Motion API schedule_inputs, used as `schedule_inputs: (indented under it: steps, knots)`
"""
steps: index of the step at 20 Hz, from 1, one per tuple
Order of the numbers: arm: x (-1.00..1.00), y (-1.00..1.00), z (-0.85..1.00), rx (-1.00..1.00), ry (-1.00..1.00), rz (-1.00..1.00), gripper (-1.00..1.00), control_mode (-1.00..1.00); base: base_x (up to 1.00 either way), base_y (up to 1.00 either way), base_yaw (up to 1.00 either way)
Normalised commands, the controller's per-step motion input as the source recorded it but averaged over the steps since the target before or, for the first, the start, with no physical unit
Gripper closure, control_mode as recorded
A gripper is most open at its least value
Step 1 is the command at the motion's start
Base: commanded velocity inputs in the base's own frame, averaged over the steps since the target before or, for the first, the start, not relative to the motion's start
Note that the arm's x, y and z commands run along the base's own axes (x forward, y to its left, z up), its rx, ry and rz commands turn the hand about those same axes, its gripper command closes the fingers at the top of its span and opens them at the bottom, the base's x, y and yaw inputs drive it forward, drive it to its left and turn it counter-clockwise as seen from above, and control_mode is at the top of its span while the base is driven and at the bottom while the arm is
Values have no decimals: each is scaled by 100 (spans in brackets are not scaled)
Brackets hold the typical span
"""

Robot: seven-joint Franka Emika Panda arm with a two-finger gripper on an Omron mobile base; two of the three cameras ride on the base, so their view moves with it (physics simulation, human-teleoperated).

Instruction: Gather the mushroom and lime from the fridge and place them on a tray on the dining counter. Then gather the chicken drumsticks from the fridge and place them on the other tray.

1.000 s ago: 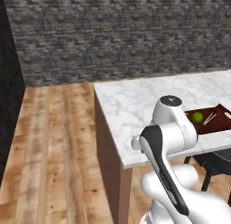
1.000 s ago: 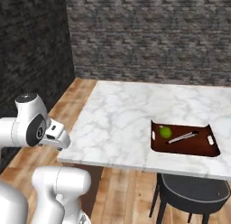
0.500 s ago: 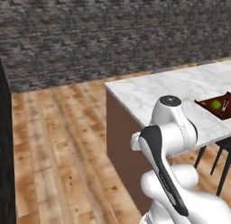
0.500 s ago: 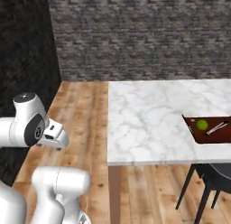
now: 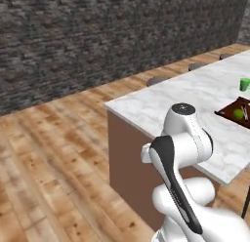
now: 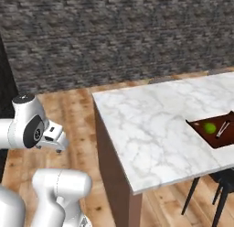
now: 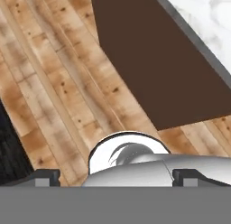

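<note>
Marble, white with grey veining: is that the work surface?

— Yes. The dining counter [image 6: 151, 130] carries a marble top on a dark brown base, and it stands on a plank wood floor [image 5: 53, 153]. A dark stone-brick wall [image 6: 119, 34] closes the room behind it.

— Location of the task items?

— A dark tray [image 6: 215, 132] sits near the counter's right edge. The lime [image 6: 209, 127] lies inside it, beside a pale utensil-like piece I cannot identify. A green cup [image 5: 244, 84] stands on the marble beyond the tray. Dark stools [image 5: 158, 80] line the far side of the counter.

— State of your hand?

— My gripper [image 7: 115, 175] is spread wide and carries nothing. It points down at the floor beside the counter base.
</note>
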Motion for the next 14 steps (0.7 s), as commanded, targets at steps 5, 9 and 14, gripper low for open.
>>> schedule_inputs:
  steps: [5,9,14]
  knots:
    - [0,0,0,0,0,0,-100,100,74,76,-47]
    - [0,0,0,0,0,0,-100,100,70,77,-47]
    - [0,0,0,0,0,0,-100,100,58,86,-44]
